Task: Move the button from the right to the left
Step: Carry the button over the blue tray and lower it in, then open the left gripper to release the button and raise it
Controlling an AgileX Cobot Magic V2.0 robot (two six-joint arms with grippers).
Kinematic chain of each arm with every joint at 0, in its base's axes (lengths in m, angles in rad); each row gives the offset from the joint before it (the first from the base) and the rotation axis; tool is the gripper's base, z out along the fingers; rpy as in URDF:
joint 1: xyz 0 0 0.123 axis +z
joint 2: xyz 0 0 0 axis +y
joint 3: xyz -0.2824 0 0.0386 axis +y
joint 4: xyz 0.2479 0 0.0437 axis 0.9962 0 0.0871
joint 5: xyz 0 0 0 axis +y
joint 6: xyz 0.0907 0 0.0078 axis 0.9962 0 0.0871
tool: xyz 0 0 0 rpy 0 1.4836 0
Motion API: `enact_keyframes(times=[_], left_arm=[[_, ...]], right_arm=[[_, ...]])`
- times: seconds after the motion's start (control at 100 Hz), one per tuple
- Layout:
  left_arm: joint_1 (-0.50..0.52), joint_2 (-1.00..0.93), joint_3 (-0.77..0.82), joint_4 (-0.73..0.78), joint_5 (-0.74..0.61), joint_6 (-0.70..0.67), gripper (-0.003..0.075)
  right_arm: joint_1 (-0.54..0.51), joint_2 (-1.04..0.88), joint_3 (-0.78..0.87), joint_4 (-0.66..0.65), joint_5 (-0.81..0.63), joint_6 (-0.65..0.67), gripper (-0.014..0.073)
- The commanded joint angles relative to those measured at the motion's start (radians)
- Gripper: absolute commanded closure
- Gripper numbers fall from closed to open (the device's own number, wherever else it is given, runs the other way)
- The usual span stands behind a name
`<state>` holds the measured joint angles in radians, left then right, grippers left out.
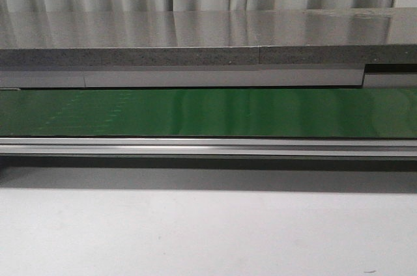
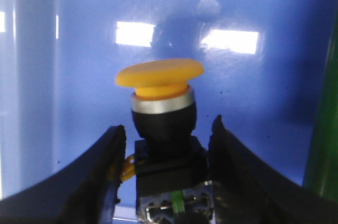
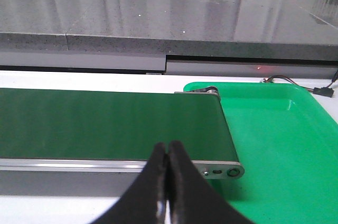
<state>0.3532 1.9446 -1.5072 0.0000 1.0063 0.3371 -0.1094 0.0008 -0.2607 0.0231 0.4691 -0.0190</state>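
Observation:
The button (image 2: 161, 110) shows only in the left wrist view: an orange-yellow round cap, a silver ring and a black boxy body with a small green mark. My left gripper (image 2: 168, 145) is shut on its black body and holds it above a glossy blue surface (image 2: 264, 97), cap pointing away from the wrist. A small gap with a yellow tab shows beside one finger (image 2: 108, 166). My right gripper (image 3: 168, 152) is shut and empty, just in front of the end of the green belt (image 3: 105, 123). Neither gripper nor the button shows in the front view.
The green conveyor belt (image 1: 208, 112) with its metal rail (image 1: 208, 147) crosses the front view, a grey stone counter (image 1: 208, 35) behind it. A green tray (image 3: 280, 139) lies at the belt's end in the right wrist view. A green edge (image 2: 325, 129) borders the blue surface.

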Motion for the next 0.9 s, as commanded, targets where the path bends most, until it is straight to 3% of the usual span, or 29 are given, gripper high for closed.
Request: enact_keyframes(times=[0.0, 0.13, 0.35, 0.89], left_arm=[[0.000, -0.042, -0.027, -0.007, -0.026, 0.002, 0.0499], [0.000, -0.034, -0.027, -0.006, -0.027, 0.004, 0.0477], [0.002, -0.035, -0.027, 0.000, -0.036, 0.004, 0.0371], [0.002, -0.035, -0.027, 0.000, -0.040, 0.004, 0.0311]], right_arm=[[0.003, 0.011, -0.023, -0.010, -0.087, -0.001, 0.0661], [0.003, 0.011, -0.023, -0.010, -0.087, -0.001, 0.0661], [0.003, 0.011, -0.023, -0.010, -0.087, -0.001, 0.0661], [0.003, 0.011, -0.023, -0.010, -0.087, -0.001, 0.0661]])
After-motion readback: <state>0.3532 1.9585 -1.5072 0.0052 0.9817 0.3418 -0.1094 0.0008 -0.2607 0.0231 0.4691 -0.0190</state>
